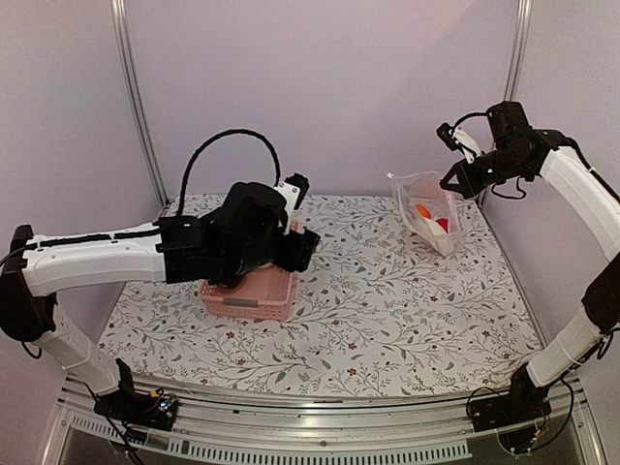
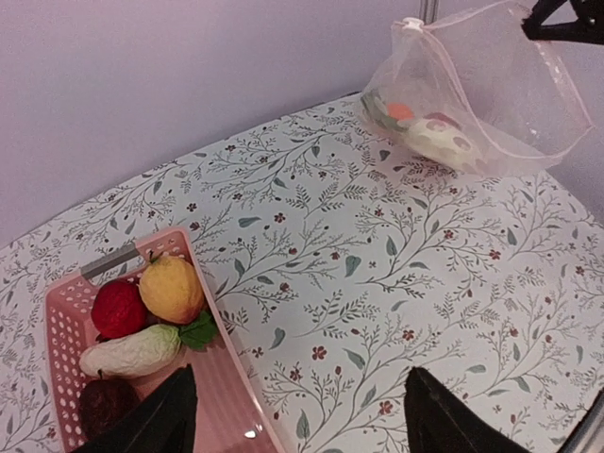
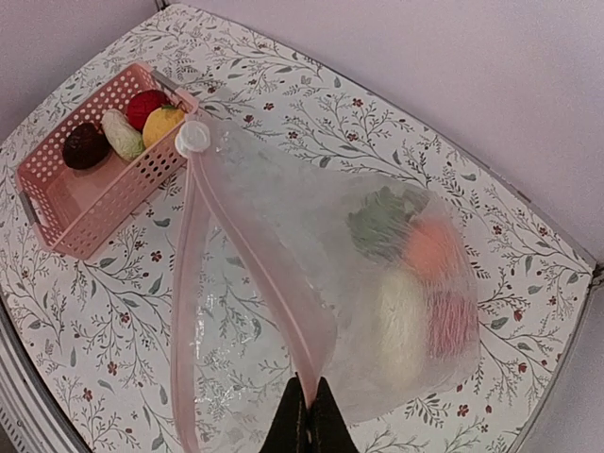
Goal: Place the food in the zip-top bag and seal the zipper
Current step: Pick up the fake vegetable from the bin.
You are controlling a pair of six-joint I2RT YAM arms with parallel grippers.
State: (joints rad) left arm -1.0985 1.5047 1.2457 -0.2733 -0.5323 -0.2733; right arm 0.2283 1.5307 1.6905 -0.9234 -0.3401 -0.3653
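Floral table, left end effector wide over pink basket, right end effector raised, pinching zip-top bag.

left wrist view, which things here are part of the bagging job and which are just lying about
Part of the job:
zip-top bag, pinched by the right gripper
yellow fruit
red fruit
white radish
dark purple piece
open left gripper

Just lying about:
pink basket holding the food
floral table cover

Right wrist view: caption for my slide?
Shut right gripper holds the zip-top bag by its rim, food inside; four pieces sit in the pink basket.
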